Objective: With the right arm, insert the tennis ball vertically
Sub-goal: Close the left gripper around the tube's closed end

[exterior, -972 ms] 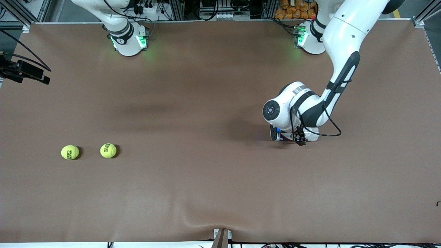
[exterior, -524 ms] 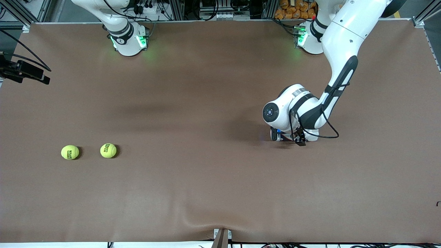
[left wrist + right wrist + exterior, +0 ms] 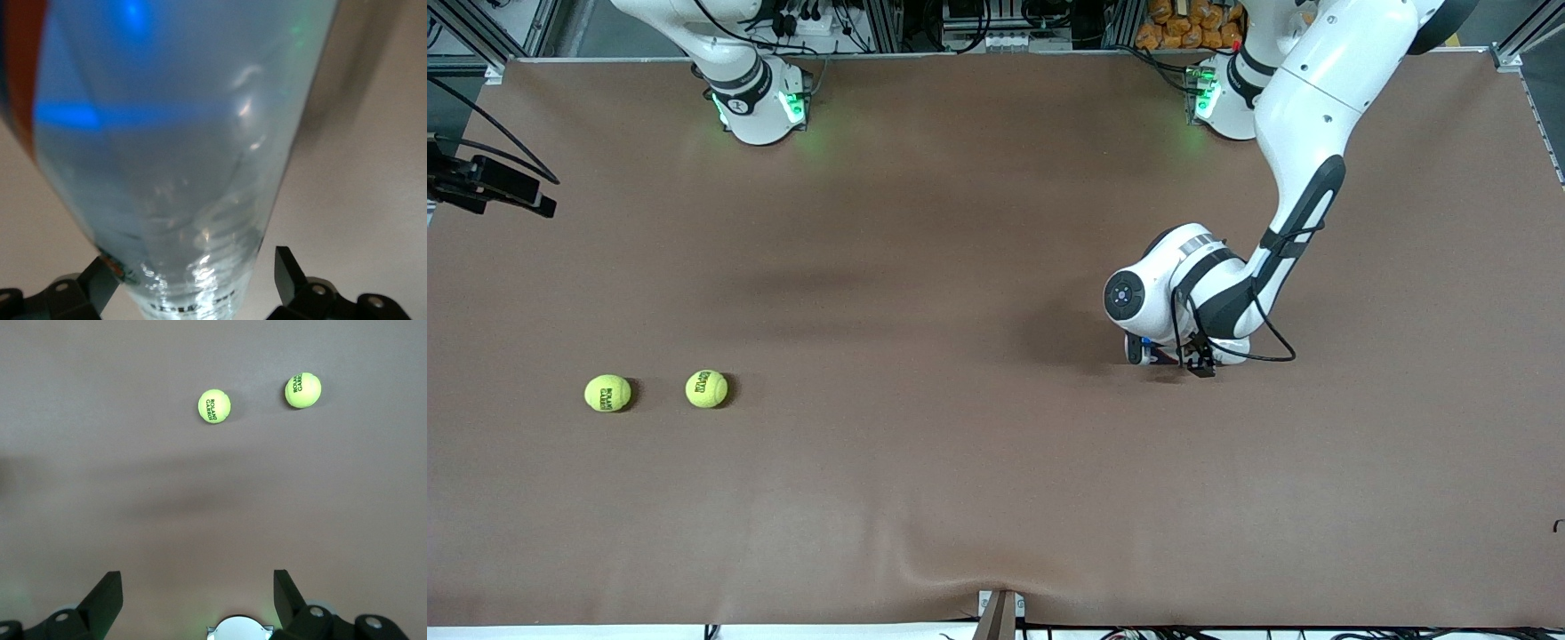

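Two yellow-green tennis balls [image 3: 607, 393] [image 3: 706, 388] lie side by side on the brown mat toward the right arm's end; both also show in the right wrist view [image 3: 214, 407] [image 3: 303, 390]. My right arm [image 3: 720, 44] rises out of the front view, but its gripper shows at the left edge there. In its wrist view the right gripper [image 3: 193, 597] is open and empty, high over bare mat. My left gripper [image 3: 193, 280] is low at the mat [image 3: 1169, 356], open, with its jaws around a clear container [image 3: 180, 147] that has blue and red label marks.
The left arm's elbow and forearm [image 3: 1280, 178] hang over the mat toward the left arm's end. My black right gripper [image 3: 489, 182] juts in at the right arm's end. The mat has a wrinkle [image 3: 960, 569] at its near edge.
The left arm's upper links have leaned slightly toward the right arm's end and its gripper has come down a little. The balls have not moved.
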`<action>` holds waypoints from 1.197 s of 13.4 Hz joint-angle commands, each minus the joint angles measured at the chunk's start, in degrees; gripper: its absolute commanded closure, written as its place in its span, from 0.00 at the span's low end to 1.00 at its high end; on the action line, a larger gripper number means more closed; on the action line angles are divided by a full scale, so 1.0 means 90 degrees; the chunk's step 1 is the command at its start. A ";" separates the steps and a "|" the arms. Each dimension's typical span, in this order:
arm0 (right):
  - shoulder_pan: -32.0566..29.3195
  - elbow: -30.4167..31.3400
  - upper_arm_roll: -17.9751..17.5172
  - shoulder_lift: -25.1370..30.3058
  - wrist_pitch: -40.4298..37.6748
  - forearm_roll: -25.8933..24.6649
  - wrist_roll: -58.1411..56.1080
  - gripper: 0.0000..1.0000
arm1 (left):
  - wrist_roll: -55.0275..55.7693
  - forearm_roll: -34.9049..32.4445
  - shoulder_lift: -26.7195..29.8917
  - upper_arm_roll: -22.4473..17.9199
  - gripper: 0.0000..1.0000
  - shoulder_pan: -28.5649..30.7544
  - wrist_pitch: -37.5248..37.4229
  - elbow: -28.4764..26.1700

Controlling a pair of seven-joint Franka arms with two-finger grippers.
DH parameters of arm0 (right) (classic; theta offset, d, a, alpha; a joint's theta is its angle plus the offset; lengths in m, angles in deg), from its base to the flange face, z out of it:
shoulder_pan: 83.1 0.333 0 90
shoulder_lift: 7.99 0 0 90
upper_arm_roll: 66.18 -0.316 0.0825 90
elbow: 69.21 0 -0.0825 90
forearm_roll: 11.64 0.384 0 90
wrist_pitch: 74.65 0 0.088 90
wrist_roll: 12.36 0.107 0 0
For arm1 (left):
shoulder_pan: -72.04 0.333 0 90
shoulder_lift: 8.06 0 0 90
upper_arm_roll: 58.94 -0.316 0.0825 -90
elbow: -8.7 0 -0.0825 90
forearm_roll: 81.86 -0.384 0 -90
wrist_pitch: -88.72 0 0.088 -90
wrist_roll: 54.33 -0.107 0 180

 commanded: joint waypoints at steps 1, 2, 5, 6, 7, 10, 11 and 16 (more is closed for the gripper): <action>-0.0112 -0.0023 -0.0075 0.0056 -0.0057 0.0062 -0.0066 0.00 | 0.0018 -0.0158 -0.0103 0.0015 0.00 0.0058 0.0082 0.0112; -0.0112 -0.0023 -0.0075 0.0056 -0.0057 0.0062 -0.0066 0.00 | 0.0018 -0.0148 -0.0113 0.0015 0.00 0.0087 0.0102 0.0112; -0.0112 -0.0023 -0.0075 0.0056 -0.0057 0.0062 -0.0066 0.00 | 0.0037 -0.0090 -0.0113 0.0015 0.00 0.0107 0.0209 0.0112; -0.0112 -0.0013 -0.0075 0.0056 -0.0057 0.0062 -0.0066 0.00 | 0.0037 -0.0080 -0.0103 0.0015 0.00 0.0116 0.0277 0.0102; -0.0112 -0.0023 -0.0075 0.0056 -0.0057 0.0062 -0.0066 0.00 | 0.0027 -0.0070 -0.0084 0.0015 0.00 0.0155 0.0307 0.0102; -0.0112 -0.0023 -0.0075 0.0056 -0.0057 0.0062 -0.0066 0.00 | -0.0051 -0.0060 -0.0064 0.0074 0.00 0.0409 0.0551 0.0043; -0.0112 -0.0023 -0.0075 0.0056 -0.0057 0.0062 -0.0066 0.00 | -0.0051 -0.0060 -0.0064 0.0074 0.00 0.0400 0.0551 0.0034; -0.0112 -0.0023 -0.0075 0.0046 -0.0066 0.0062 -0.0066 0.00 | -0.0051 -0.0041 -0.0074 0.0083 0.06 0.0409 0.0561 0.0024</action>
